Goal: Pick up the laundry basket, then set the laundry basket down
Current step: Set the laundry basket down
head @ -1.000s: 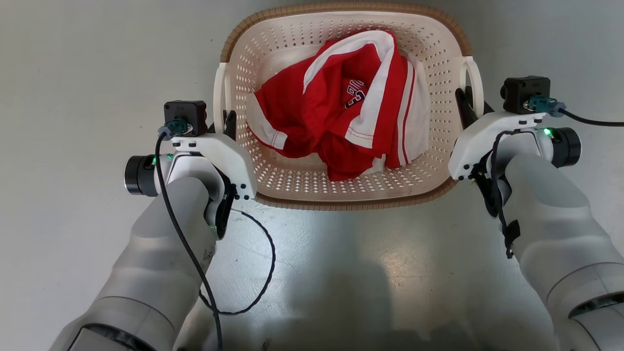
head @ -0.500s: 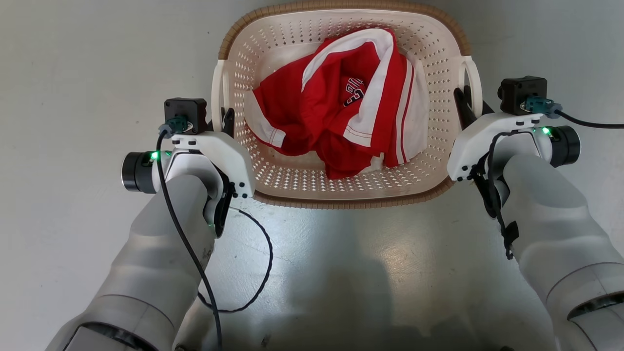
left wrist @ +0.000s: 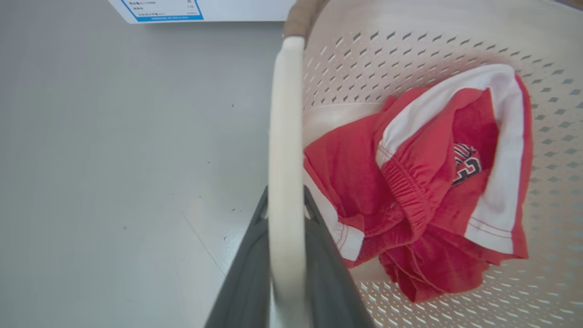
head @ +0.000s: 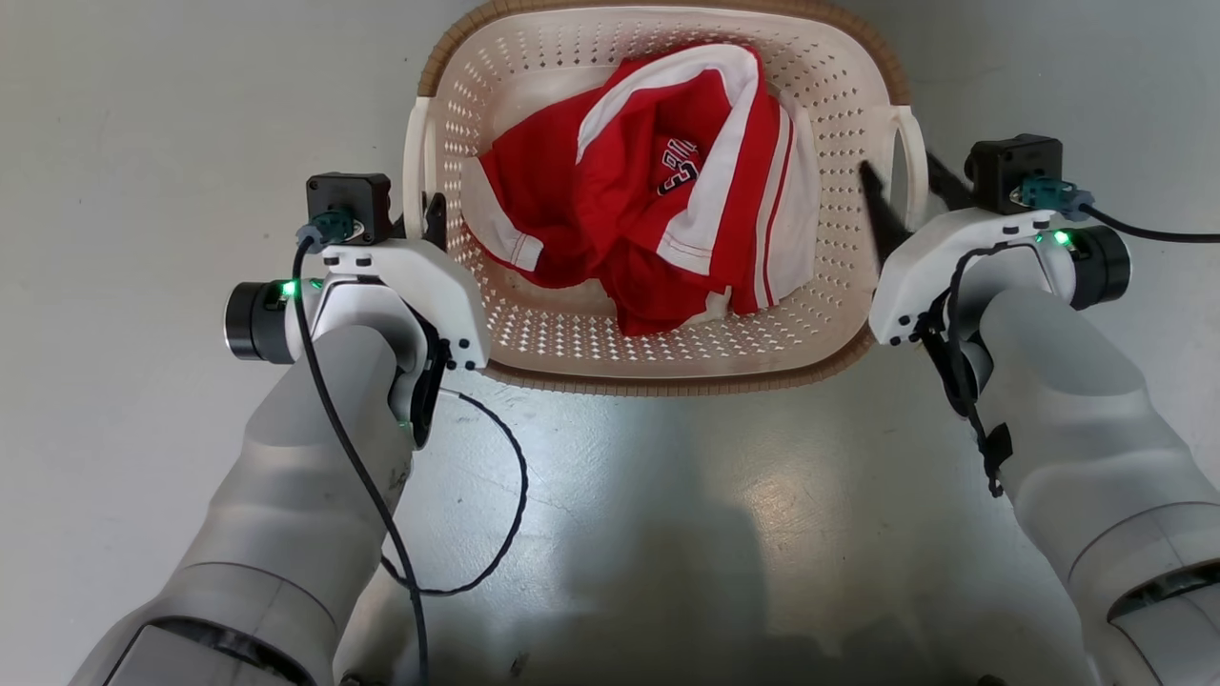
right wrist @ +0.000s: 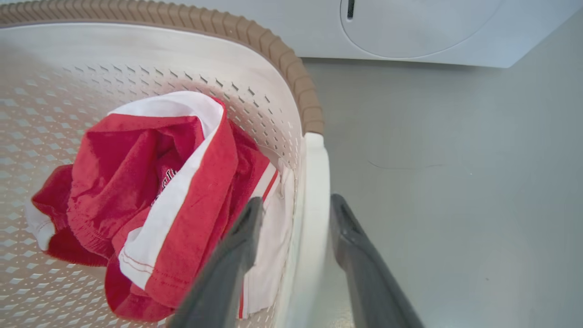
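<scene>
Looking down on the cream, perforated, rounded-rectangular plastic laundry basket (head: 572, 333) with its brown woven-look rim, lying straight ahead between the two pale arms, over the smooth grey floor (head: 143, 143); not managing to tell whether resting on that floor or hanging just above it. Carrying inside a crumpled red and white sports garment (head: 658, 229) with dark lettering, bunched across the middle and reaching close to the robot's left wall. Pinching the white left side handle (left wrist: 284, 114) with the left gripper (left wrist: 285, 202), pressing both dark fingers flat against the strap, one outside the basket and one inside, leaving no gap. Straddling the white right side handle (right wrist: 316, 182) with the right gripper (right wrist: 296, 202), yet standing spread apart, leaving a clear gap on either side of the strap, reaching with the inner finger in front of the garment's white edge and with the outer finger over the floor, touching the handle with neither. Trailing a thin black cable (head: 515, 495) from the left wrist in a loop over the floor, just beside the basket's near rim. Facing a white appliance (right wrist: 410, 32) with a round door beyond the far rim. Catching, in the left wrist view, a white panel (left wrist: 157, 9) bearing a blue-bordered label past the basket's far left corner
</scene>
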`<state>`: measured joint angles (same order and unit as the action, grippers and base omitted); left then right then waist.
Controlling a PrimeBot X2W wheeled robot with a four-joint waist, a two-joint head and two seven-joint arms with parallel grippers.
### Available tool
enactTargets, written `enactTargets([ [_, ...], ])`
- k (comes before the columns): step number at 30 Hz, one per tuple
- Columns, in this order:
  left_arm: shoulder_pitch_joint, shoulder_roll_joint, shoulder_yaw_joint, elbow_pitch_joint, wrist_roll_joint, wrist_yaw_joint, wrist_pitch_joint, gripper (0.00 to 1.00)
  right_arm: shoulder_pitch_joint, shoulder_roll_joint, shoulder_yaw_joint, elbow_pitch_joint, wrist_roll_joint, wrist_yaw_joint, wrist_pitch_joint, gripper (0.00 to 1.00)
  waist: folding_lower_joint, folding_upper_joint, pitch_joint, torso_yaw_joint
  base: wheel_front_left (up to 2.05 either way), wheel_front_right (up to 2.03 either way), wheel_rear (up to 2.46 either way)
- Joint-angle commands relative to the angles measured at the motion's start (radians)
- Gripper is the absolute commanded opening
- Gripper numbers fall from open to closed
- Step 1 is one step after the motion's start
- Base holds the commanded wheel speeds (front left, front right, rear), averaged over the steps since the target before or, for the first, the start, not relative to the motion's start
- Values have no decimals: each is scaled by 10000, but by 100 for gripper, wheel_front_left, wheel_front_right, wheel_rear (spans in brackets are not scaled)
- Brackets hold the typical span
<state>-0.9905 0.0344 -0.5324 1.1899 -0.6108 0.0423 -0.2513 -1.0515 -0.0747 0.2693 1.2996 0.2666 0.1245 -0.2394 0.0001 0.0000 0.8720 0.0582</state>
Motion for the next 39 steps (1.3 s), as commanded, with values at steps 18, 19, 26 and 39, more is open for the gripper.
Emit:
enactTargets([
  [18,624,333,863,-390,295,87,-105,100,317,245,-524,-247,-311,62,-221,100,-1,0,-751,-159,0,0,0],
  [19,687,357,915,-471,328,90,-105,100,369,245,-569,-302,-331,62,-221,100,-1,0,-836,-176,0,0,0],
  [26,1286,501,1363,-1338,695,134,-105,100,934,245,-825,-1082,-377,62,-222,100,-1,0,-1586,-292,0,0,0],
  [39,3817,587,3154,-5205,2376,155,-105,100,3099,245,-1356,-3544,67,62,-223,100,-1,0,-3638,-536,0,0,0],
])
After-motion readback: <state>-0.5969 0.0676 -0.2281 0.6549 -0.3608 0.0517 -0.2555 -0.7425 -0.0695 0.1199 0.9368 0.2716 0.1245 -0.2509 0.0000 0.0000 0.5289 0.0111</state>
